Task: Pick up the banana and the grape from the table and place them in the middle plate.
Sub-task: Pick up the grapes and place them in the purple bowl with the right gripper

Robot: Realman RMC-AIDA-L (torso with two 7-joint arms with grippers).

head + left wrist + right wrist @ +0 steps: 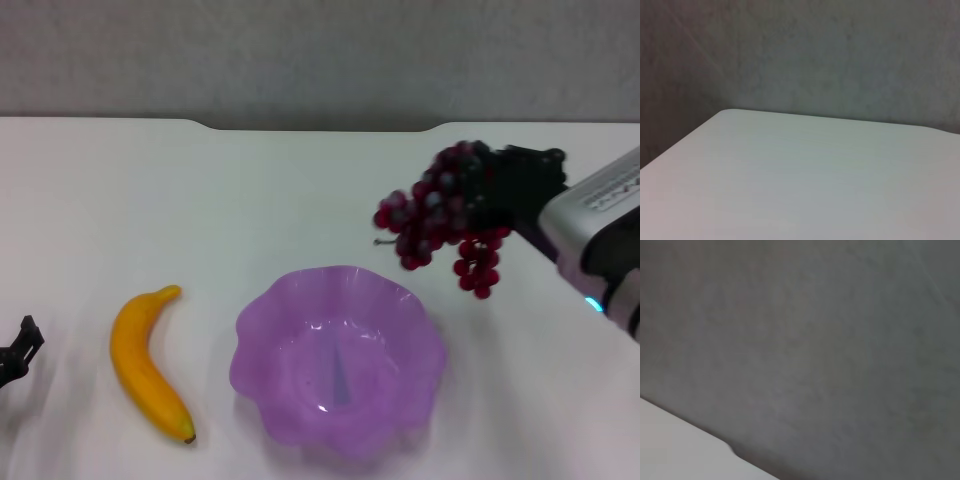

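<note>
Holding the dark red-purple bunch of grapes [445, 215] aloft, the right gripper [500, 195] is clamping it above the plain white table [250, 210].
The bunch is hanging just beyond the right rim of the translucent purple scalloped plate [338, 360], not over its middle. The curved yellow-orange banana [147, 362] is lying left of the plate. The left gripper [18, 350] is sitting at the left edge; its finger state cannot be told.

Right hand [492, 196] raised at right, clamped (load hanging below); left hand [18, 350] parked low at left edge.
</note>
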